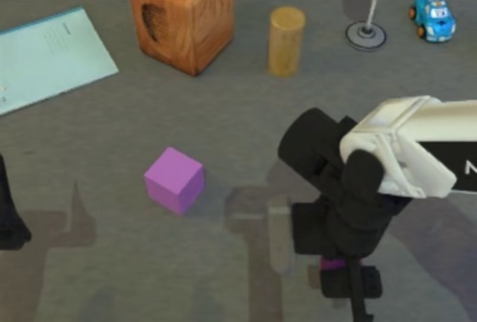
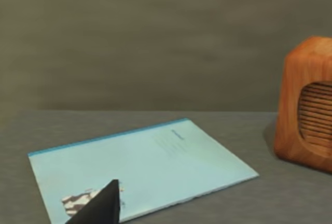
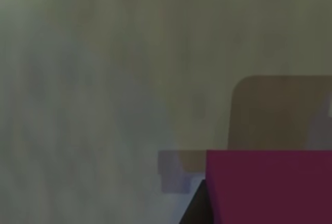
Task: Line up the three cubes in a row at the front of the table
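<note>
On right arm (image 1: 417,150): letter "N".

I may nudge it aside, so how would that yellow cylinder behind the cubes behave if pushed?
The yellow cylinder stands upright and taller than wide, so a high push would probably tip it. Once down, its round side would likely roll. It looks rigid, not floppy.

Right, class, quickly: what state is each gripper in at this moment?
Left gripper: parked at the table's left edge; open or shut cannot be told.
Right gripper: low at the table's front right, shut on the dark magenta cube.
</note>
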